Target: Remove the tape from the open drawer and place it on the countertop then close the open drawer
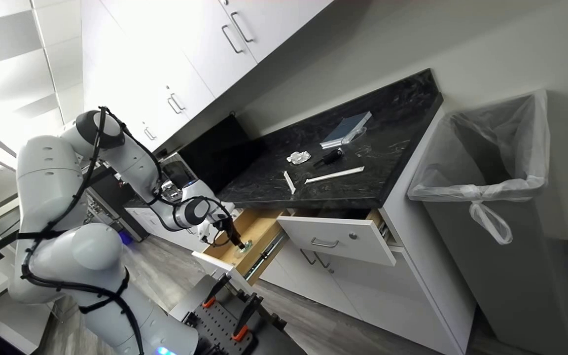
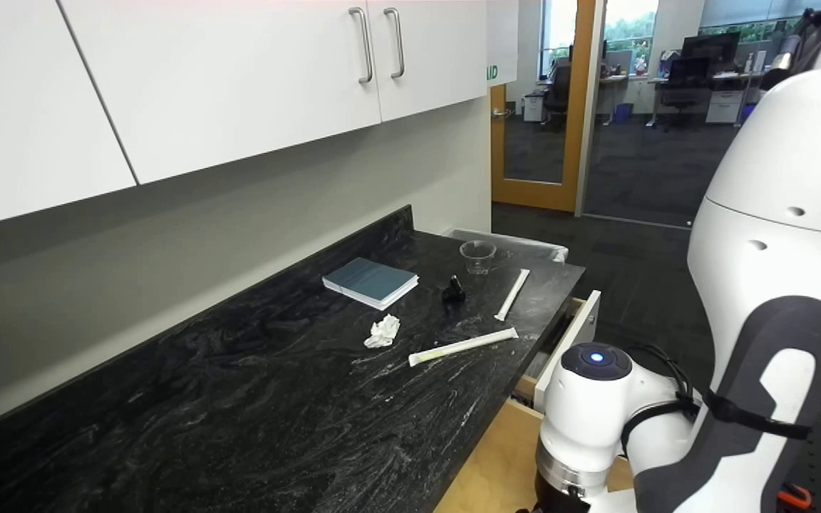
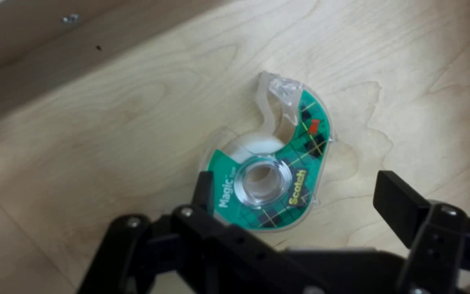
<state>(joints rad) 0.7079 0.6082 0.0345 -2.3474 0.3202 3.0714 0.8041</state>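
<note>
The tape [image 3: 259, 216], a green and clear Scotch dispenser, lies flat on the light wood floor of the open drawer [image 3: 137, 134]. It also shows as a small green spot in an exterior view [image 1: 248, 244]. My gripper [image 3: 294, 179] is open above the tape. Its left finger overlaps the tape's left edge in the wrist view; its right finger is well right of the tape. Contact cannot be told. In an exterior view the gripper [image 1: 238, 241] reaches down into the drawer [image 1: 264, 236]. The black countertop [image 2: 239, 427] shows in both exterior views.
A wider white drawer [image 1: 333, 241] beside it stands partly open. On the countertop are a blue notebook [image 2: 371, 279], crumpled paper [image 2: 383, 332], a black object [image 2: 454, 291], two white wrapped sticks [image 2: 464, 346] and a clear cup [image 2: 478, 256]. A grey lined bin [image 1: 491, 256] stands beyond.
</note>
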